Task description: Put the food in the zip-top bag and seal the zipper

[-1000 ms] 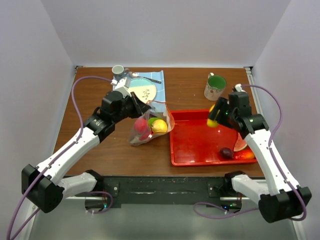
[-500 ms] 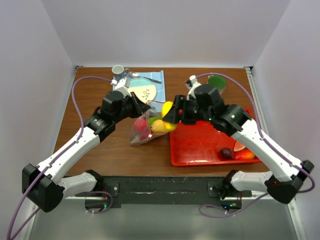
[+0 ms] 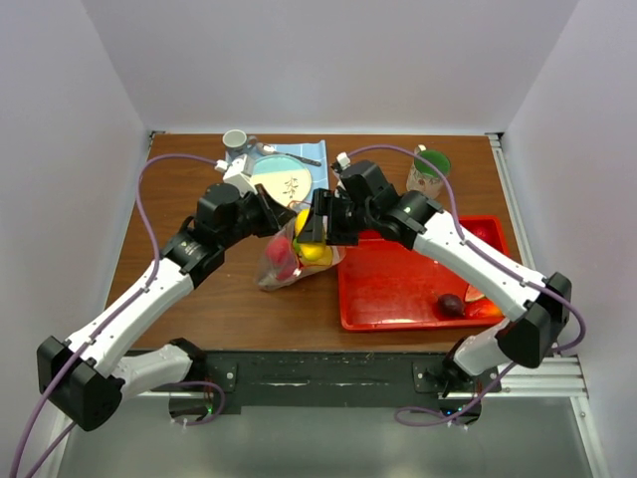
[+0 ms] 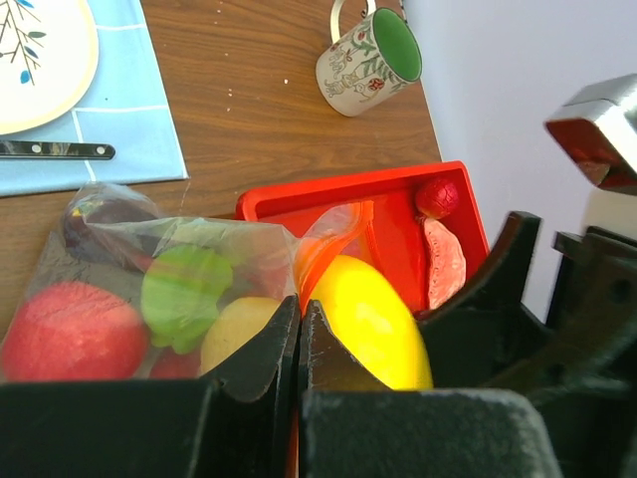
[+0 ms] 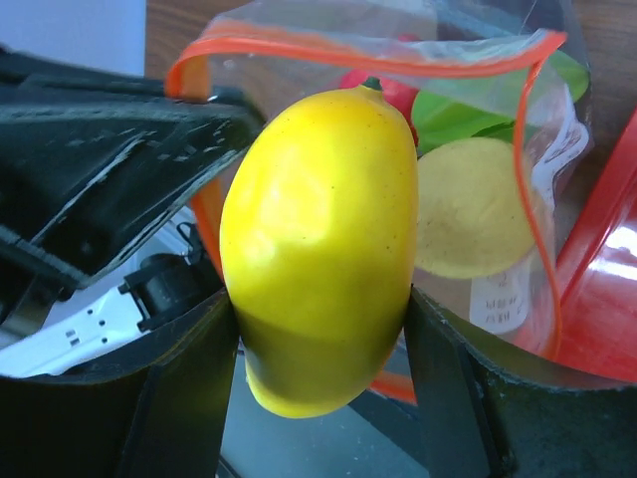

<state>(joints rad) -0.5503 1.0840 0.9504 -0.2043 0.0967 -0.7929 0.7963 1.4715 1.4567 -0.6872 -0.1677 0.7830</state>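
Note:
The zip-top bag (image 3: 289, 261) lies left of the red tray, holding red (image 4: 70, 334), green (image 4: 184, 289), pale yellow (image 4: 239, 334) and dark purple (image 4: 105, 214) food. My left gripper (image 3: 282, 220) is shut on the bag's rim at the red zipper (image 5: 348, 55) and holds the mouth up and open. My right gripper (image 3: 317, 227) is shut on a yellow lemon-like fruit (image 5: 318, 249) right at the open mouth. The same fruit shows in the left wrist view (image 4: 368, 319) beside the left fingers (image 4: 264, 358). A dark purple fruit (image 3: 451, 304) lies in the tray.
The red tray (image 3: 398, 289) also holds a pink slice (image 4: 445, 261), a small red piece (image 4: 436, 196) and orange-red pieces (image 3: 485, 302). A green-filled cup (image 3: 429, 171) stands behind it. A plate (image 3: 284, 181) on a blue mat, a knife (image 4: 55, 149) and a small cup (image 3: 235, 140) are at the back.
My right arm has swung left from over the tray, carrying the yellow fruit to the bag's mouth. The left arm has barely moved and kept its hold on the bag.

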